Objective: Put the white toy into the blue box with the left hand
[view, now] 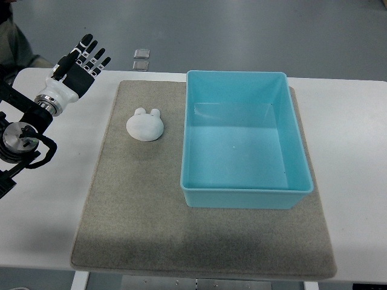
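Note:
A white toy point(145, 125) with two small ears lies on the grey mat point(133, 205), left of the blue box point(245, 197). The box is light blue, rectangular and holds nothing. My left hand point(83, 60) is over the table's far left corner, up and to the left of the toy and apart from it. Its fingers point(91, 49) are spread and hold nothing. My right arm does not show.
The mat lies on a white table point(357, 151). Two small clear squares point(141, 58) lie on the floor beyond the table's far edge. Part of a person shows at the top left corner point(12, 42).

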